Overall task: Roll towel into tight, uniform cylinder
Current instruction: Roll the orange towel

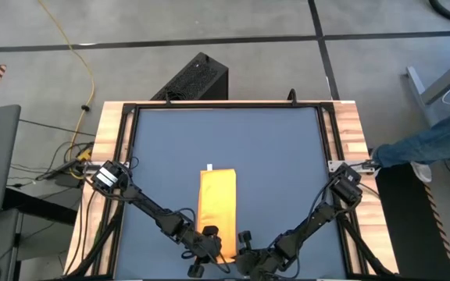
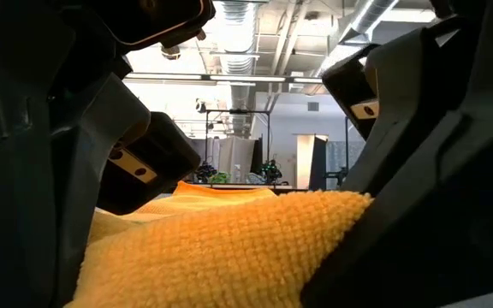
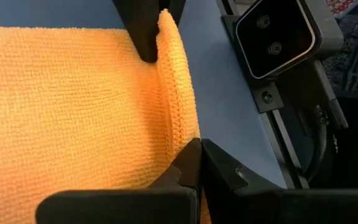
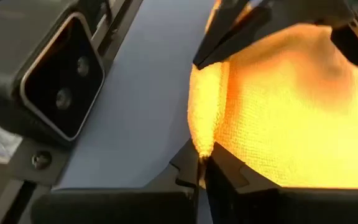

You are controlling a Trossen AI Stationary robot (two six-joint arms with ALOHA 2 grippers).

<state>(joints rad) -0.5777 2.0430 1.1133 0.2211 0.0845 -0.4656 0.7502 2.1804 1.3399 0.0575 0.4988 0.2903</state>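
The yellow towel (image 1: 216, 207) lies as a long narrow strip on the dark blue mat (image 1: 272, 156), with its white tag (image 1: 208, 167) at the far end. Both grippers are at its near end. My left gripper (image 3: 201, 168) is shut at the near left corner, and my right gripper (image 4: 202, 167) is shut at the near right corner. Between them the near edge (image 3: 176, 93) stands up as a thick ridge. In the low view the towel (image 2: 229, 248) fills the foreground between the two dark grippers. My left gripper pinches the towel's near edge at its left end (image 3: 188, 140) between its two fingers, coming slanting down from the left side. The edge is raised a little; the rest of the strip lies on the mat. My right gripper pinches the same near edge at its right end (image 4: 202, 146) between its two fingers, slanting down from the right side. The cloth bunches into a ridge at the fingertips, and the strip beyond lies flat.
A camera box (image 3: 278, 31) sits on the black rail at the table's near edge, close to both grippers. Wooden borders (image 1: 108, 133) frame the mat. A person's leg (image 1: 436, 144) shows beyond the right edge. A black box (image 1: 198, 78) stands past the far edge.
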